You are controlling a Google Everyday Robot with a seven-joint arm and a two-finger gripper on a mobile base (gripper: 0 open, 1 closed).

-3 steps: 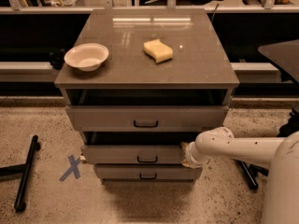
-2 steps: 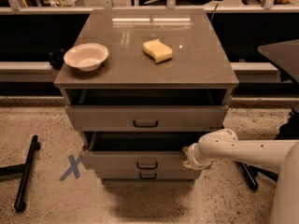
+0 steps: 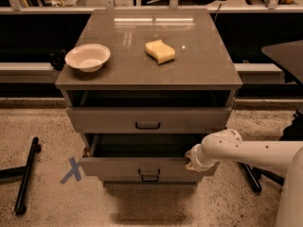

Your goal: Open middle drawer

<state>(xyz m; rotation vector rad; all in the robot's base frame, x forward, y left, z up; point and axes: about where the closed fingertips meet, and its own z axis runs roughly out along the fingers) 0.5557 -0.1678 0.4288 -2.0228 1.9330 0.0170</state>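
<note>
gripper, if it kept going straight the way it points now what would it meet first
The gripper points left, at the right end of the front panel of the middle drawer. Going on, it would probably meet that panel's top edge first, or slide along just inside it; depth is unclear.

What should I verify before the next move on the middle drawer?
1. Middle drawer pulled out, dark inside showing: ok.
2. Drawer at full travel: cannot tell.
3. Gripper placed at the right end of the drawer front's top edge: ok.
4. Gripper's hold on the panel: cannot tell.
5. Top drawer shut: not ok, it stands slightly open above.
6. Loose things out of the way: ok. The bowl and sponge sit on the cabinet top, and the black pole lies on the floor left of the cabinet.
</note>
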